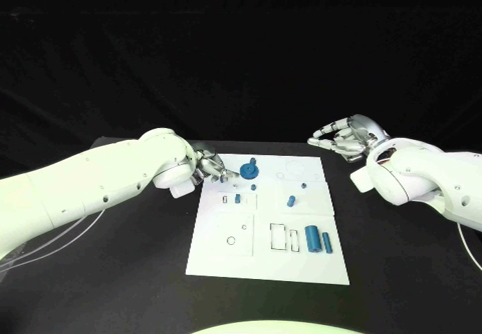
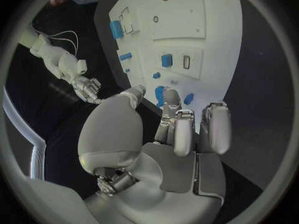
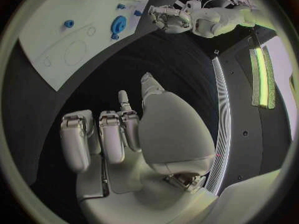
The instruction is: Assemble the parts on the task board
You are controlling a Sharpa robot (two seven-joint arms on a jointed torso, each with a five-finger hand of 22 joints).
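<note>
The white task board (image 1: 263,259) lies in the middle of the black table. A blue gear-like disc (image 1: 250,169) lies near its far left corner, and small blue parts (image 1: 289,202) sit along the board's middle. Two blue cylinders (image 1: 313,239) lie toward the near right. My left hand (image 1: 214,167) hovers at the far left corner, fingers loosely bent and reaching toward the disc (image 2: 160,93), holding nothing. My right hand (image 1: 347,139) is raised beyond the board's far right corner over bare table, fingers bent and apart, empty. The right wrist view shows the right hand (image 3: 124,134) with the board (image 3: 56,45) far off.
Outlined slots (image 1: 280,236) mark the board's near half, and a faint circle (image 1: 297,169) is drawn at its far right. Black table (image 1: 131,264) surrounds the board on all sides. White cables (image 1: 60,240) trail under my left arm.
</note>
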